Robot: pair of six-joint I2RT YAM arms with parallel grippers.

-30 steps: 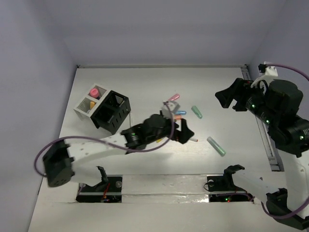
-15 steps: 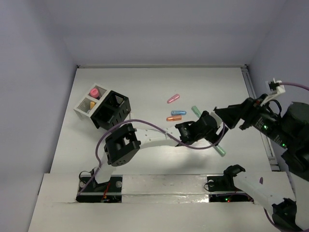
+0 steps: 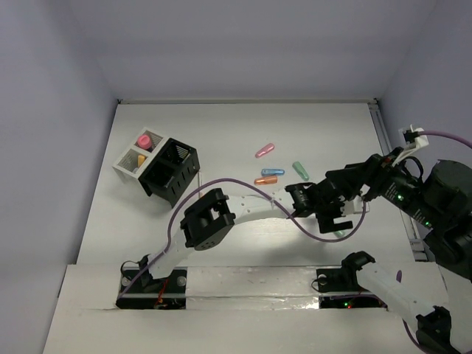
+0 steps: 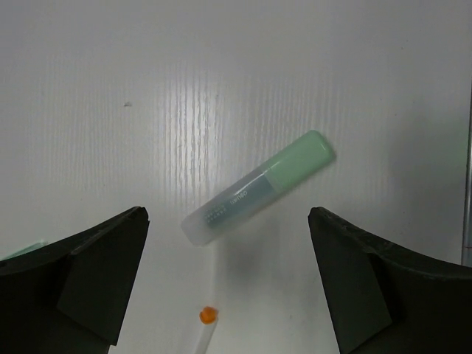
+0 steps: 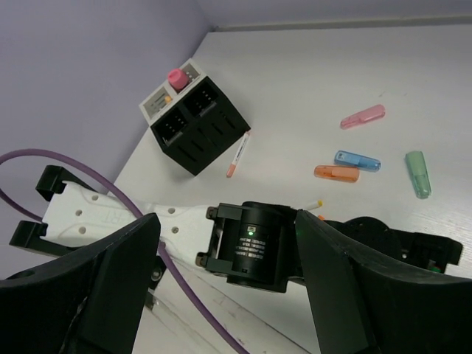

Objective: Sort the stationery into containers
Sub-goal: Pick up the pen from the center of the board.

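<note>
A white counter (image 3: 221, 125) sits boxed in by lavender walls (image 3: 51, 110) (a metal rail (image 3: 381, 133) lines its right edge).

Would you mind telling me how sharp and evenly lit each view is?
Left wrist: a vertical glare streak on the table beside the green marker, which is sharp with a soft shadow; left fingers dark. Right wrist: right fingers soft and dark, pink marker crisp. Top external: even light, faint shadows.

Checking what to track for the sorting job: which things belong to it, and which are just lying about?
Job: green marker, second green marker, pink marker, blue marker, orange marker, orange-tipped pen, white pen beside black box, white box.
Lying about: purple cables, edge rail.
</note>
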